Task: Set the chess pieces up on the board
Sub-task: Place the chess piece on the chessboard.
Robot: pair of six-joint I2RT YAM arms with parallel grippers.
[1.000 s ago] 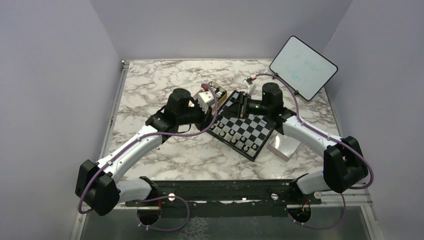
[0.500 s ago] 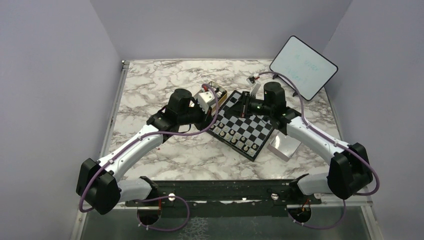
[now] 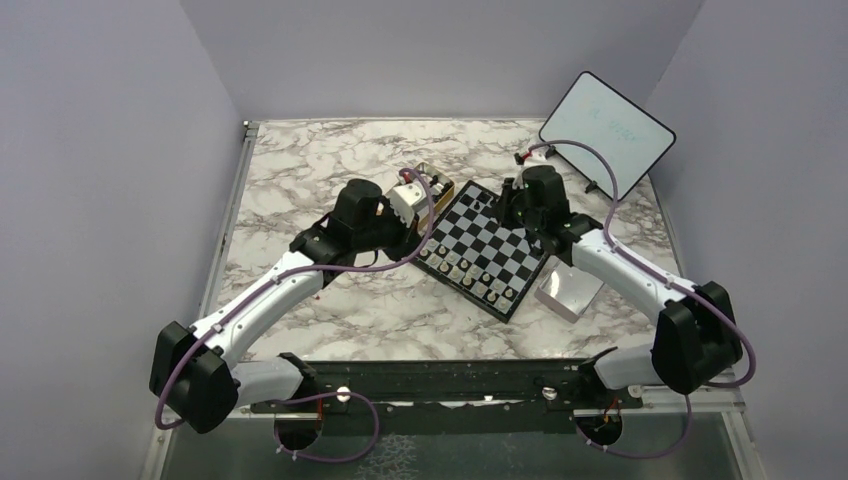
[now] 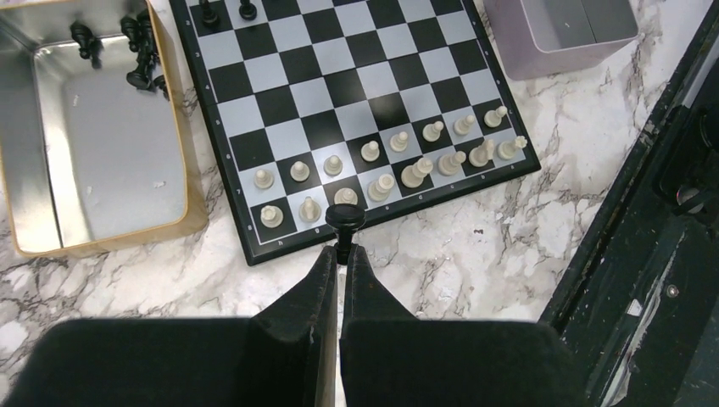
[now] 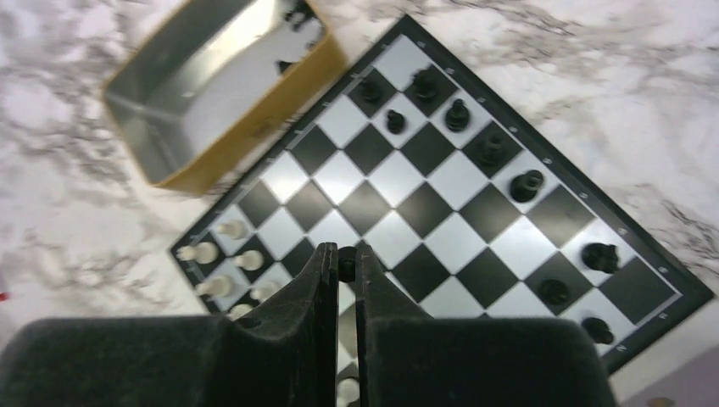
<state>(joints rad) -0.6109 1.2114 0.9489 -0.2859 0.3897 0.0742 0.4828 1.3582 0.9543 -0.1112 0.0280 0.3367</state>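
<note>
a robotics lab cell: plain lilac walls (image 3: 100, 150) around a marble-look table (image 3: 330, 150) bearing two arms (image 3: 270, 290).

I see the board (image 3: 487, 248) mid-table, set cornerwise. The tin (image 4: 110, 144) lies just beside its far-left edge, with some black pieces (image 4: 140, 51) in it. Pale pieces (image 4: 370, 151) line the near-left edge; other black ones (image 5: 458, 113) stand opposite. A box (image 3: 567, 290) sits near-right, a whiteboard (image 3: 607, 133) behind.

marble table (image 3: 300, 170): board (image 4: 339, 102), tin (image 4: 93, 127), box (image 4: 560, 21)
</note>
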